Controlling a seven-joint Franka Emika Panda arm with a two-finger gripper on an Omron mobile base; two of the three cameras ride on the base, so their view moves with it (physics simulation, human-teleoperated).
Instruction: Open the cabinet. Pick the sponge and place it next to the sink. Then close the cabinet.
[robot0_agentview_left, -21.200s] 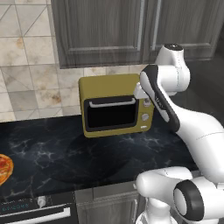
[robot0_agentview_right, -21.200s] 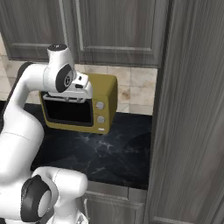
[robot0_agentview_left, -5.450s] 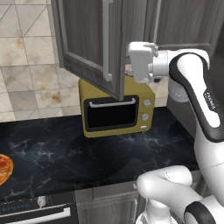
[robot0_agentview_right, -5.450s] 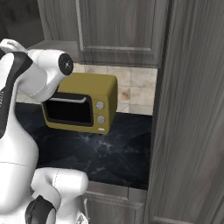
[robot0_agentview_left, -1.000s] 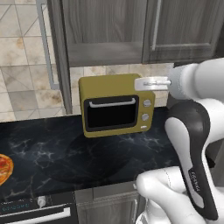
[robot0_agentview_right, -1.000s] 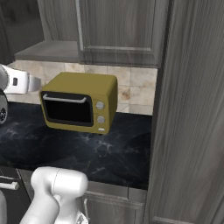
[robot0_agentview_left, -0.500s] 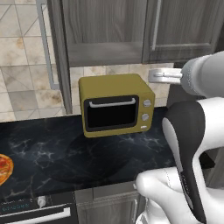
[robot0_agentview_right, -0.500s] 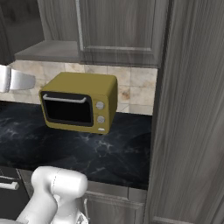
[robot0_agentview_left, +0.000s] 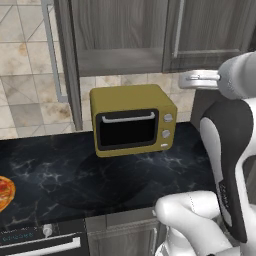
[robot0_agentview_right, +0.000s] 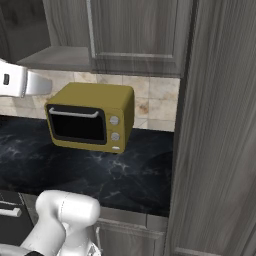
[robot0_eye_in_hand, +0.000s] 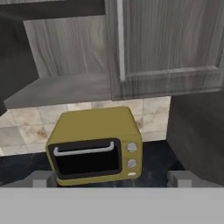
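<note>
The left door (robot0_agentview_left: 64, 60) of the cabinet (robot0_eye_in_hand: 131, 43) is swung open, so the step in hand is judged to be the opening of the right door. The gripper (robot0_eye_in_hand: 113, 178) is released, its fingers (robot0_eye_in_hand: 43, 178) spread wide with nothing between them, well back from the cabinet.

The grey shelf (robot0_eye_in_hand: 61, 89) lies above and ahead of the fingers, to their left; the door still shut (robot0_eye_in_hand: 170, 43) is ahead and to the right. The microwave (robot0_eye_in_hand: 94, 146) stands straight ahead on the dark worktop (robot0_agentview_left: 60, 175), under the shelf.

The visible part of the shelf is bare; no sponge can be made out, and the deeper part is in shadow. For a good reach, the hand should be raised to the shut door's handle and kept away from the open door edge and the microwave top. The microwave door is shut, so its inside is hidden.
</note>
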